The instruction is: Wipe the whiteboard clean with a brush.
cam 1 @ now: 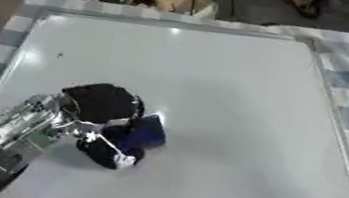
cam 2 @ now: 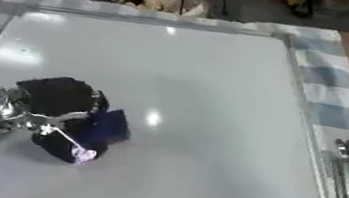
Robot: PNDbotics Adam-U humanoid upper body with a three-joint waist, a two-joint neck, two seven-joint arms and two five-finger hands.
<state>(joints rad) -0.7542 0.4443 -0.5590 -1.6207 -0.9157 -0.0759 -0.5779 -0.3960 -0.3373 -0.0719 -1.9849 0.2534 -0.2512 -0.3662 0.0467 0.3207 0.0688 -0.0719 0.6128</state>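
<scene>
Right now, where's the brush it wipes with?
The dark blue brush sits in the robot's left hand, low on the left side of the whiteboard, against its surface.

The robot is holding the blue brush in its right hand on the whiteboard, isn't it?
Not quite. It is the left hand that holds the blue brush on the whiteboard, coming in from the left, as the left eye view shows.
</scene>
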